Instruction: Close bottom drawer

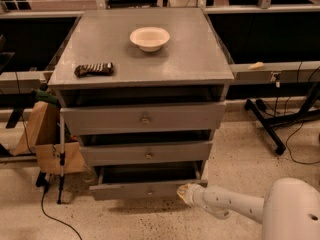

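Camera view: bottom drawer (135,189) is the lowest of three under the grey tabletop (190,59). It stands pulled out past the middle drawer (147,153), dark interior exposed. Not closed yet. Tool (185,193) is low near the floor at the right end of the drawer front, touching or just beside it; closed. Judgement: approach looks done, contact about made, the whole inward push is left. Bowl (150,38) on the tabletop, well apart from the work.

Single raised, fairly near view down onto cabinet (190,116) front; gripper (184,193) bottom centre-right.
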You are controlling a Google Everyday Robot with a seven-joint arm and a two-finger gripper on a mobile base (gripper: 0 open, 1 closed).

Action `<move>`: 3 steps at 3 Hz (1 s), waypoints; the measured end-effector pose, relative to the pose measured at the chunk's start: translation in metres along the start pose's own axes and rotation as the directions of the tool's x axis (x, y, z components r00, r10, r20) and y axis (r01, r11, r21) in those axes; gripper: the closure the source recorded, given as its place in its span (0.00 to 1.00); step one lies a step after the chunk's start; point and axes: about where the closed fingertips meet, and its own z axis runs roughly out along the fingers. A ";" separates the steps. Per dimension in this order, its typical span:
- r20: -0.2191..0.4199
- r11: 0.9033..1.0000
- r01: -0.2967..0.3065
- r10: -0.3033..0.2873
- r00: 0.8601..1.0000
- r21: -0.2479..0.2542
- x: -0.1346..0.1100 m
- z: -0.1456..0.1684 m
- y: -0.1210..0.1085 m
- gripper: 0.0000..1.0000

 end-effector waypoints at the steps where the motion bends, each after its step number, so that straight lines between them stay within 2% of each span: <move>1: -0.004 1.000 -0.016 0.017 1.000 0.018 0.009 -0.019 0.007 1.00; 2: -0.010 1.000 -0.027 0.027 1.000 0.006 0.016 -0.020 0.017 1.00; 3: -0.009 0.998 -0.057 0.057 0.998 -0.008 0.023 -0.001 0.020 1.00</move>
